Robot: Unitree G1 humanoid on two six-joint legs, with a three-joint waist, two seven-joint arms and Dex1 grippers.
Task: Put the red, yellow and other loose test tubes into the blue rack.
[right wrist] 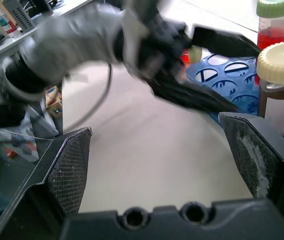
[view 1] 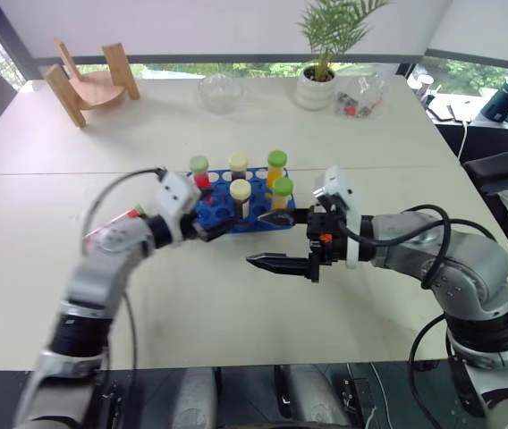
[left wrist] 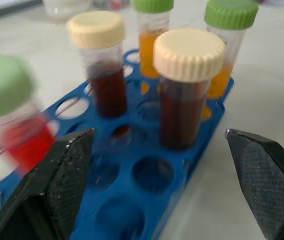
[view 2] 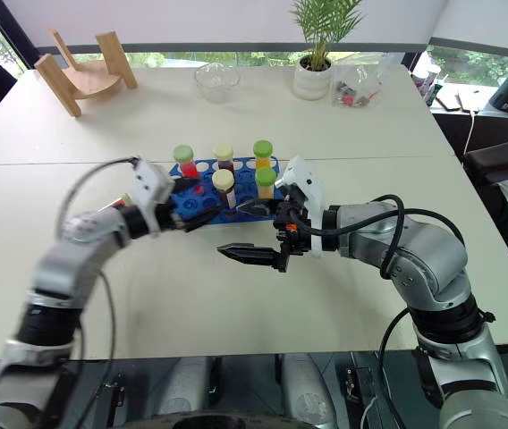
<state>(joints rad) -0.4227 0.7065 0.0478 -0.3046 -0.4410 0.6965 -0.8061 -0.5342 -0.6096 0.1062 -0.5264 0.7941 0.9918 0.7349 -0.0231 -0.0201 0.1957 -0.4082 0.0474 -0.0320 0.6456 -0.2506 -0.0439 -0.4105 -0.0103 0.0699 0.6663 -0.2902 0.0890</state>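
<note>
Five capped tubes (view 1: 241, 189) stand in the blue rack (view 1: 211, 213) mid-bench (view 1: 236, 304). Left tool (view 1: 221, 222), fingers apart and empty, hides the rack's near-left corner. Right tool (view 1: 288, 239) gapes empty beside it.

Blue rack (view 1: 236, 213) sits near the middle of the white table, long side along the table's far edge. Five capped tubes stand upright in it: red with green cap (view 1: 200, 172), two maroon with cream caps (view 1: 241, 197), two yellow with green caps (view 1: 276, 168).
</note>
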